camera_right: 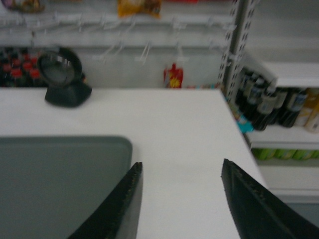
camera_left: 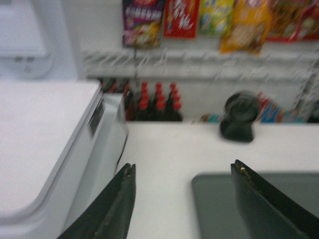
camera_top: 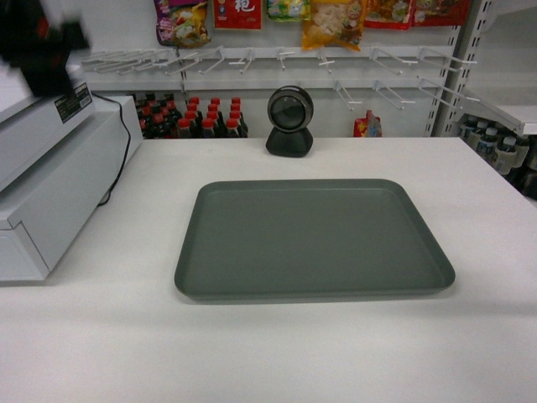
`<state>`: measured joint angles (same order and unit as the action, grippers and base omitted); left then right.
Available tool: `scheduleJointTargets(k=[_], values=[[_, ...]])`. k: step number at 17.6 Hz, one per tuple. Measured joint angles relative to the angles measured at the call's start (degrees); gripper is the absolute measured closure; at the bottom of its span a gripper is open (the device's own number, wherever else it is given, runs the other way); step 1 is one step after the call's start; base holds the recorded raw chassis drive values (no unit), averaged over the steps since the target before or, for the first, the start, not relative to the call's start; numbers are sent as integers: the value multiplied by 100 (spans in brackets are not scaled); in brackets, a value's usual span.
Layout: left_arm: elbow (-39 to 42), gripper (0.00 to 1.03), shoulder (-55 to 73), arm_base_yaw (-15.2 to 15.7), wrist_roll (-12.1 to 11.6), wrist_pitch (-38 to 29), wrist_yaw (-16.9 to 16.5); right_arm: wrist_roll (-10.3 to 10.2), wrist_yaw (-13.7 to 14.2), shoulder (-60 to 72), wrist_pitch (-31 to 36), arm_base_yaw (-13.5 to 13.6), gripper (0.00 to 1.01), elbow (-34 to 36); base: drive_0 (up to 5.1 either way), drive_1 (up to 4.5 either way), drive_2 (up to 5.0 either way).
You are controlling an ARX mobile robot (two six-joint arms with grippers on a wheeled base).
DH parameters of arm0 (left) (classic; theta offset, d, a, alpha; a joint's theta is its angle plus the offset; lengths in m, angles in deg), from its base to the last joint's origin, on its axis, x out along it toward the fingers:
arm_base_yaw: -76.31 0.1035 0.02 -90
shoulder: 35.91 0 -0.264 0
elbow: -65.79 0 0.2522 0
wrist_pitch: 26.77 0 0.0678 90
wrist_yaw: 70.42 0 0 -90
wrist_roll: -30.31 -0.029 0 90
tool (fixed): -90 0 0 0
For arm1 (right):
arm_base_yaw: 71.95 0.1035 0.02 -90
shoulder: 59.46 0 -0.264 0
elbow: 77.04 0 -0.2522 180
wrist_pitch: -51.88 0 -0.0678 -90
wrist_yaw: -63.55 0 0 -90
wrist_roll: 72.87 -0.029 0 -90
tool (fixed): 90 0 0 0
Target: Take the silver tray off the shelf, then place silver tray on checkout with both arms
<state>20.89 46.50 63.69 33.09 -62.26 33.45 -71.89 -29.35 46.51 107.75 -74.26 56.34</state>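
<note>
The silver tray (camera_top: 314, 239) is laid flat on the bench (camera_top: 277, 353). The left gripper (camera_left: 182, 172) and the right gripper (camera_right: 180, 167) are both nearly shut, gripping nothing

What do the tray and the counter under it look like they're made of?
The silver tray looks like matte grey-green metal or coated plastic: even dull sheen, moulded rounded corners and a low rim; which of the two is unclear. The checkout top looks like matte white laminate: flat, uniform, no glare.

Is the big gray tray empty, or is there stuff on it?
Empty. The silver tray lies flat on the checkout, and its whole inside shows bare, plain gray, with nothing on it.
</note>
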Motion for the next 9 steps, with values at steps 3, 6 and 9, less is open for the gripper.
scheduleJointTargets(k=[3,6,9], values=[[748,70,-527,177,-136,-214,-275,-37,275,-1021,243,138,79,575,0,0,0],[1401,102,-1364,439,-175,-306,-540,-52,269,-1845,-299,260,99,1464,0,0,0],[1963,102,-1921,632,-179,-149,-752,-52,280,-2723,-417,251,99,1958,0,0,0]])
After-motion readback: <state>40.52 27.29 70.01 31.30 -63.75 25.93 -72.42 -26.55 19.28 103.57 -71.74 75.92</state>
